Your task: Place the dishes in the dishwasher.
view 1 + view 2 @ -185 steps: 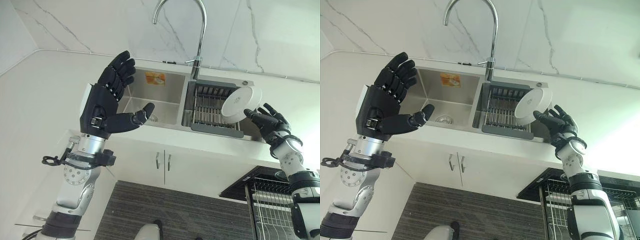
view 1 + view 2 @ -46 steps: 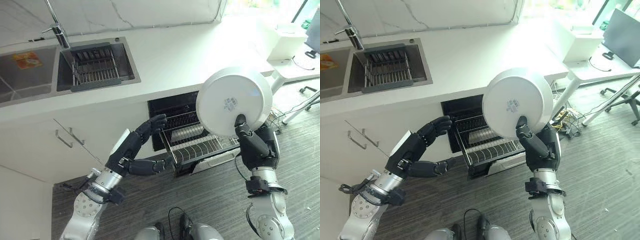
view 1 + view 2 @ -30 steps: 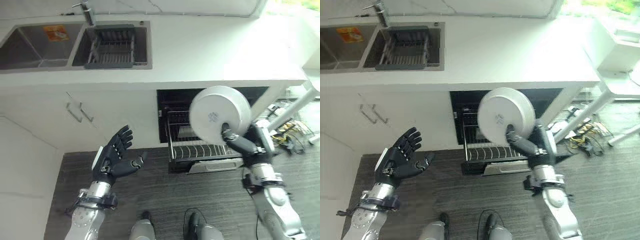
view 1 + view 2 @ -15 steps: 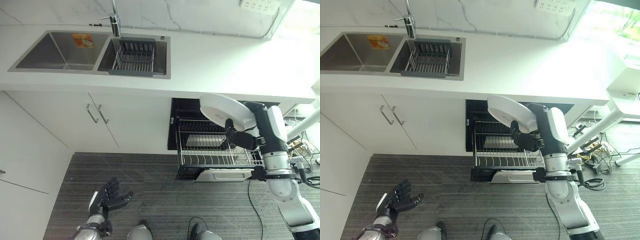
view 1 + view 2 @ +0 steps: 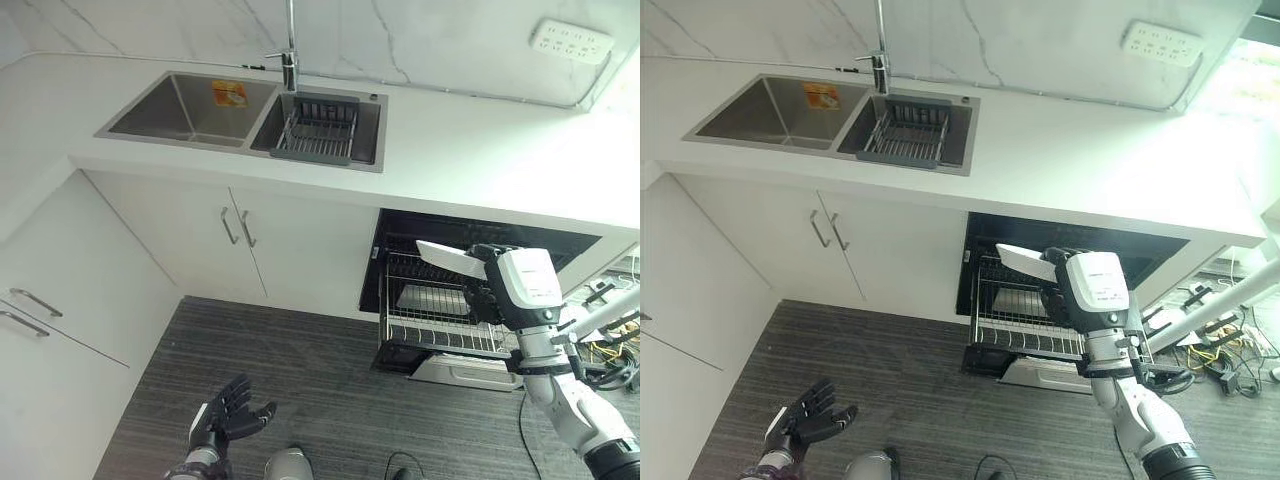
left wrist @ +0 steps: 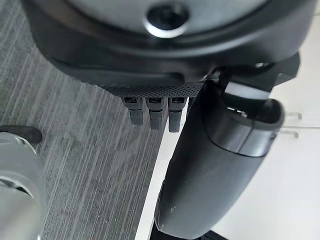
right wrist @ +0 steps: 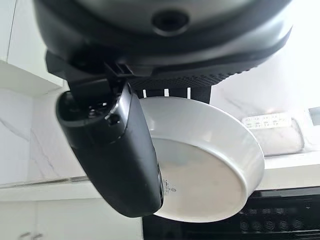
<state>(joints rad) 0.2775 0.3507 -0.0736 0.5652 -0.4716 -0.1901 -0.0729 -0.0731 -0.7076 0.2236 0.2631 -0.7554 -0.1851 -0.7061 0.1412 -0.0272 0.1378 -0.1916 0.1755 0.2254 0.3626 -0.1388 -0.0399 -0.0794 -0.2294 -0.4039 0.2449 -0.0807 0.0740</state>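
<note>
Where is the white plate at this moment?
The white plate is in the right hand, on the robot's right, held over the pulled-out dishwasher rack below the counter.

- My right robot hand (image 5: 486,298) grips a white plate (image 5: 447,259), tilted, above the pulled-out dishwasher rack (image 5: 440,325).
- My left robot hand (image 5: 232,412) hangs low over the floor (image 5: 330,380), fingers spread.
- A sink (image 5: 190,108) sits in the tabletop (image 5: 480,160).
</note>
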